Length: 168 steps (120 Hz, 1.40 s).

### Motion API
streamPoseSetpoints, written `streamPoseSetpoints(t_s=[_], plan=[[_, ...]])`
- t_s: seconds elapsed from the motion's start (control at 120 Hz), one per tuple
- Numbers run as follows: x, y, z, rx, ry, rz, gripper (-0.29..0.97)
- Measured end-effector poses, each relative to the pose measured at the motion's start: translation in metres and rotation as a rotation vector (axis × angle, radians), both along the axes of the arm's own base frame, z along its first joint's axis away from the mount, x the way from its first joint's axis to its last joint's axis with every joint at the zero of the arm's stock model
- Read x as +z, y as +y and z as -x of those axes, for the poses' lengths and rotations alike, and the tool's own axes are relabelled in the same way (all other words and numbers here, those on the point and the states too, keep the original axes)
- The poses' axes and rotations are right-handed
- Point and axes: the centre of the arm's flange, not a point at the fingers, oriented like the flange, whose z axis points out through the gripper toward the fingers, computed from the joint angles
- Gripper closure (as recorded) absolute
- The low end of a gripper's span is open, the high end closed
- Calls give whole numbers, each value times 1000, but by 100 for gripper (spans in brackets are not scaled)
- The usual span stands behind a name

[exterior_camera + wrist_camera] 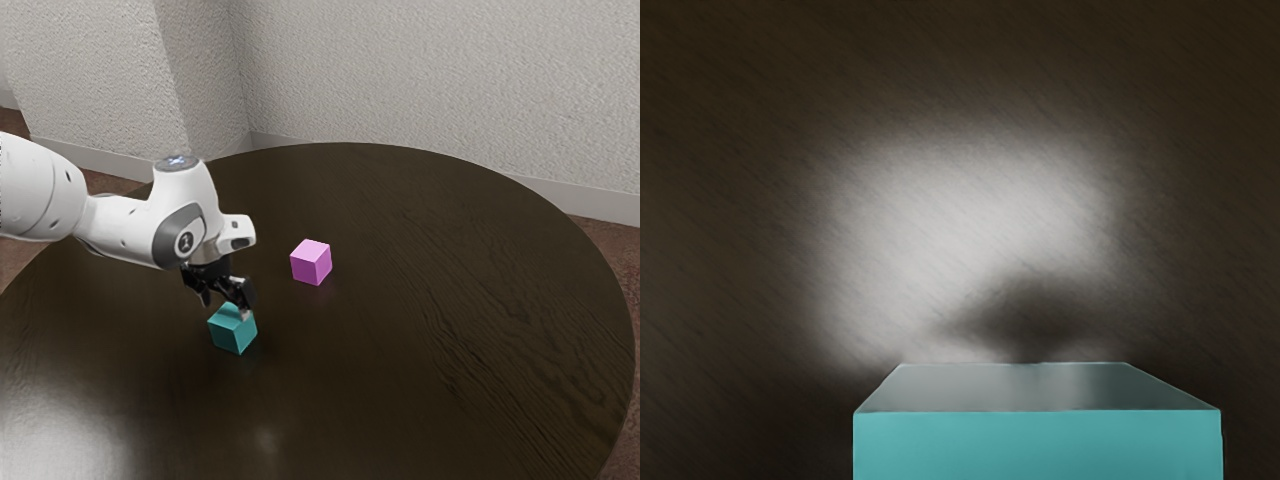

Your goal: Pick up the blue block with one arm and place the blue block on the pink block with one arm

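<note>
The black gripper (228,302) covers part of the blue block's (233,336) top. Whether it has clamped the block or only stands on it, I cannot tell. Near the hand's camera, the block (1036,446) is cut off at the edge. There are two matte, sharp-edged cubes. The pink block (310,263) lies apart, at two o'clock from the blue one. Both sit on one round, dark wood-grained table (450,330).

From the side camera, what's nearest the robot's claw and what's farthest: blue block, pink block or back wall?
1. Blue block, directly under the gripper.
2. Pink block, off toward the exterior view's right.
3. Back wall, far behind both blocks.
</note>
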Motion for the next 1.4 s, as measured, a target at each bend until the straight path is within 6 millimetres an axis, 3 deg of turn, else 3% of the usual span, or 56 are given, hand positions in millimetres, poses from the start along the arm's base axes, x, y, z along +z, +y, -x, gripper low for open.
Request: streamPoseSetpoints(t_s=[0.275,0.567,0.717,0.85,0.917,1.008,1.083,1.258,1.4], plan=[[-28,-1,-2,-37,24,7,0],[-36,-2,-3,-53,21,20,0],[-33,-3,-3,-43,13,32,25],[-31,-4,-4,-39,7,32,33],[-6,-18,-23,-63,-45,32,35],[56,-46,-72,-118,-163,25,38],[83,-59,-105,-139,-213,16,39],[80,-68,-146,-150,-205,3,39],[59,-69,-158,-149,-163,-3,39]])
